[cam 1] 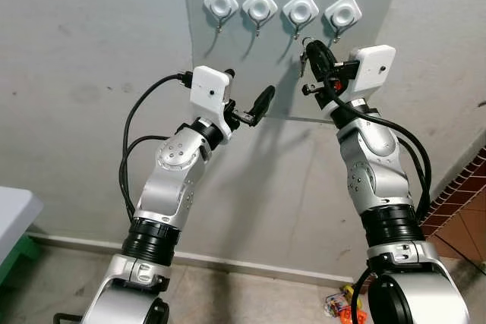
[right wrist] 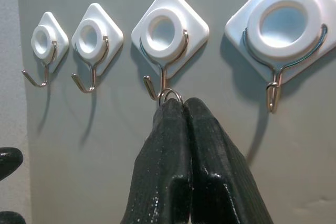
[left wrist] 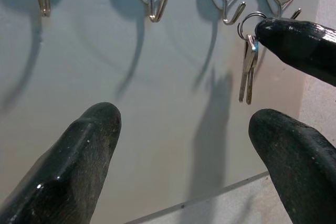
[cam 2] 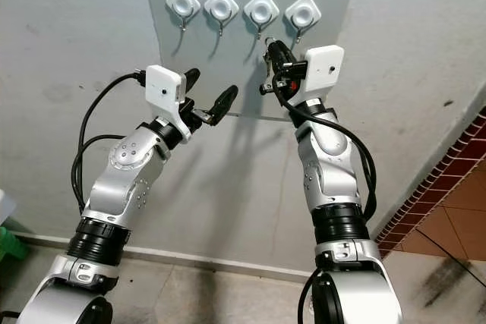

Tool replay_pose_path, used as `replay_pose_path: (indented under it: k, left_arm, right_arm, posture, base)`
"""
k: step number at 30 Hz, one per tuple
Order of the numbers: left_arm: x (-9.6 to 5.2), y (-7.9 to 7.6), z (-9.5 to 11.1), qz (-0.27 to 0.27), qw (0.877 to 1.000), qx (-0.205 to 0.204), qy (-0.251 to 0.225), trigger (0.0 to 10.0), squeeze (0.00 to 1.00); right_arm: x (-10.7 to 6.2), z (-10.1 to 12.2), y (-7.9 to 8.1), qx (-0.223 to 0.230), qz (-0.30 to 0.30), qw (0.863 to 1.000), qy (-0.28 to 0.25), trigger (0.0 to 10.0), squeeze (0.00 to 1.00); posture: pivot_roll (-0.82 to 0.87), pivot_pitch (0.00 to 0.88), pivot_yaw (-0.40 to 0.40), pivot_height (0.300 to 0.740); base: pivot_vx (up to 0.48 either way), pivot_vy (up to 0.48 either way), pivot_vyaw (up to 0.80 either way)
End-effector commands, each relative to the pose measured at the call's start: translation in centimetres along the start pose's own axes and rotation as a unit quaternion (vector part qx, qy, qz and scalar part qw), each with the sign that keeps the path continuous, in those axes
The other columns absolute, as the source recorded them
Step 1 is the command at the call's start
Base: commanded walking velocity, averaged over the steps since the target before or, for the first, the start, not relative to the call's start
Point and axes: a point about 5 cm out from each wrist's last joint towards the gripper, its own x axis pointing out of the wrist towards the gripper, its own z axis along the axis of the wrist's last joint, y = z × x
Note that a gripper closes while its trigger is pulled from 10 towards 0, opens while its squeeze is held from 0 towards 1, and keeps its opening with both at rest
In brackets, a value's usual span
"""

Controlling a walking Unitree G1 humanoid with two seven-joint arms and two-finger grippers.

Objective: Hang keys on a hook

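- I see four white diamond-shaped hook plates in a row along the top edge of a smooth grey panel [cam 1: 250, 104] on the wall; each has a raised round ring and a thin bent metal wire hook below it.
- My right gripper [right wrist: 184, 109] has its two black, slightly glossy fingers pressed together, pinching the wire ring of the keys [left wrist: 248, 69] at their tips.
- In the right wrist view the ring sits just at the tip of the third hook [right wrist: 157, 85], counting from the panel's left edge; I cannot tell whether it is touching the wire or already over it.
- In the left wrist view two slim, flat silver keys hang straight down from the ring, against the panel, just below and between the third and fourth hooks.
- The fourth hook [right wrist: 273, 90], nearest the panel's right edge, is bare, as are the first hook [right wrist: 39, 74] and second hook [right wrist: 86, 77].
- My left gripper [cam 1: 254, 108] is raised below the second hook with its rounded black fingers spread wide, holding nothing, well apart from the keys.
- Black cables loop from both silver arms.
- Around: rough, stained grey wall, a pale skirting strip, reddish floor tiles [cam 1: 463, 225] at the right, small colourful clutter [cam 1: 343, 305] on the floor.
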Motion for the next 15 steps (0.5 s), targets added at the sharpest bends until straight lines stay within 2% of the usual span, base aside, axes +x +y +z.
replay_pose_path:
  k: [1,11,15]
  left_arm:
    - [0.3,-0.2,0.8,-0.013,1.0,0.009,-0.006,10.0,0.0]
    - [0.7,-1.4,1.3,-0.049,0.999,0.013,-0.014,10.0,0.0]
    - [0.8,-1.9,1.3,-0.072,0.997,0.019,-0.013,10.0,0.0]
  right_arm:
    - [0.3,0.6,-0.2,0.0,0.006,1.0,-0.014,10.0,0.0]
    - [-1.3,0.3,-0.8,0.014,-0.019,1.0,-0.017,10.0,0.0]
    - [-1.9,1.0,-0.9,0.035,-0.028,0.998,-0.036,10.0,0.0]
  posture:
    - [-0.06,0.0,-0.011,0.74]
    - [-0.09,0.0,0.006,0.74]
    - [-0.1,0.0,0.019,0.74]
  base:
    - [0.0,0.0,0.0]
    - [0.0,0.0,0.0]
    - [0.0,0.0,0.0]
